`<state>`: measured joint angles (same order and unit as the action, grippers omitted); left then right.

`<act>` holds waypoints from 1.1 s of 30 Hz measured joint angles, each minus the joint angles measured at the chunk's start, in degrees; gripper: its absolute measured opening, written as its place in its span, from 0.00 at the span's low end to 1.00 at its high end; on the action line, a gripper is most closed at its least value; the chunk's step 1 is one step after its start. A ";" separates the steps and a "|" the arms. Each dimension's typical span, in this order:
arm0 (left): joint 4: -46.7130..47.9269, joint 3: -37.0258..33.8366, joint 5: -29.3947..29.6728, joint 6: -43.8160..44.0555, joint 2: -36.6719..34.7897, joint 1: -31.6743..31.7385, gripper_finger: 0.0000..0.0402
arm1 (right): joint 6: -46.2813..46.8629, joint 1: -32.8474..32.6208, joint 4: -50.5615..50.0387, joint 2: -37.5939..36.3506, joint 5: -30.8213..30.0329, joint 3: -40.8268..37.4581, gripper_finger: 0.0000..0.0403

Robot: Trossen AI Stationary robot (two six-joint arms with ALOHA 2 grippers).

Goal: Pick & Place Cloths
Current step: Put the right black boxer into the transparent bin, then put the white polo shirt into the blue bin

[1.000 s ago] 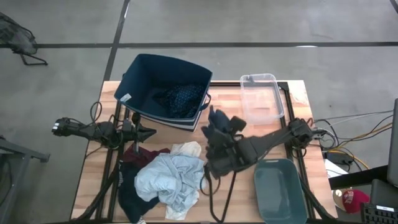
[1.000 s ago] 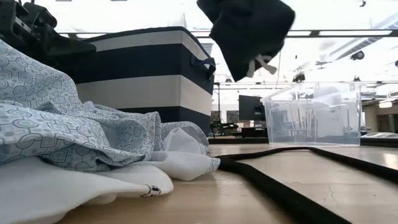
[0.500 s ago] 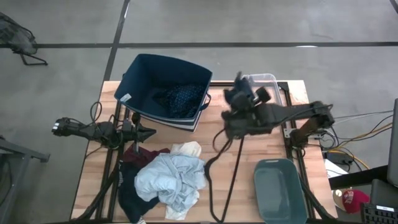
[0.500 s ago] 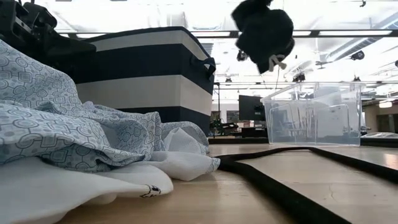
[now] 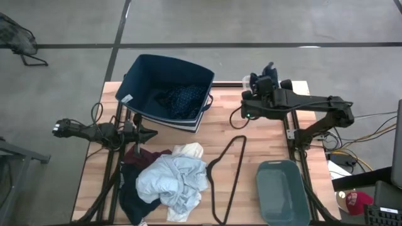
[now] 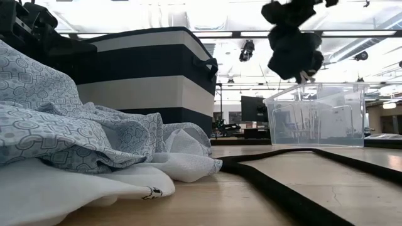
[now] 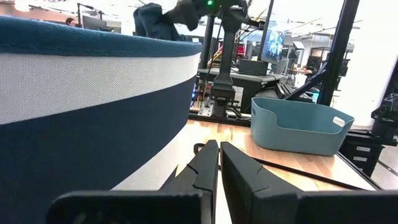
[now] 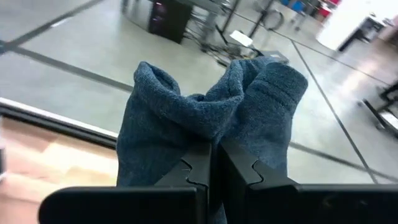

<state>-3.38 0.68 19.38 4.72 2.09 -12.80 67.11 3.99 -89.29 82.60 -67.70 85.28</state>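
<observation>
My right gripper [image 5: 266, 78] is high over the clear plastic container [image 5: 264, 103] at the table's far right, shut on a dark grey-blue knit cloth [image 8: 211, 112], which hangs in the air in the low view [image 6: 294, 53]. My left gripper [image 5: 151, 133] waits shut by the navy bin's [image 5: 141, 75] near wall, above the cloth pile. That pile lies on the near left of the table: a pale blue shirt [image 5: 173, 181], a white piece [image 5: 188, 150] and maroon [image 5: 135, 154] and dark pieces. A navy patterned piece [image 5: 183, 99] lies inside the bin. My right gripper pinches the bunched middle of the dark grey-blue cloth [image 8: 205, 146] between its two fingers [image 8: 233, 165]. Folds of it bulge up on both sides of the fingers. The cloth is lifted clear and hangs slack below the gripper [image 6: 292, 12], above the clear container [image 6: 317, 116].
A thin black clothes hanger [image 5: 229, 169] lies on the table's middle, near side. A teal tub [image 5: 282, 191] sits at the near right corner. Bare wood shows between the navy bin and the clear container. The frame's black rails [image 5: 292, 135] run along the table's sides.
My right gripper has carried the dark cloth from over the table's middle toward the far right, rising as it went; it now hangs over the clear container. The hanger that lay under the arm has come into view. The cloth stays bunched in the shut fingers.
</observation>
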 joint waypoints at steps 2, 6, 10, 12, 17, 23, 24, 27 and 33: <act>-0.02 0.01 -0.01 0.00 0.00 0.00 0.06 | 1.87 1.66 0.09 -0.32 0.10 -2.35 0.03; -0.02 -0.01 -0.01 0.00 0.00 0.00 0.06 | 4.51 3.70 0.14 -0.23 0.62 -6.04 0.03; -0.01 0.00 -0.01 -0.01 0.00 0.00 0.06 | 5.33 4.40 0.76 -0.03 1.22 -8.57 0.03; -0.01 -0.01 -0.01 -0.01 0.00 0.00 0.06 | 5.14 4.56 1.52 -0.05 1.27 -9.48 0.03; -0.02 0.01 -0.01 -0.01 0.00 0.00 0.06 | 4.99 4.56 1.60 -0.10 1.88 -10.44 0.11; 0.00 0.01 -0.01 0.01 0.00 0.04 0.06 | 4.96 4.56 1.71 -0.10 2.90 -9.99 0.30; -0.02 0.01 -0.01 -0.01 0.00 0.04 0.06 | 4.95 4.56 1.75 -0.10 3.04 -9.82 0.34; -0.02 0.01 -0.01 -0.01 0.00 0.04 0.06 | 4.65 4.34 2.58 -0.10 3.11 -9.24 0.44; -0.02 0.00 0.00 -0.01 0.00 0.04 0.06 | -8.07 0.83 15.07 -0.10 5.17 -8.51 0.57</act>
<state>-3.40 0.68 19.38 4.71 2.09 -12.75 59.04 4.83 -74.23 82.50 -62.53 76.77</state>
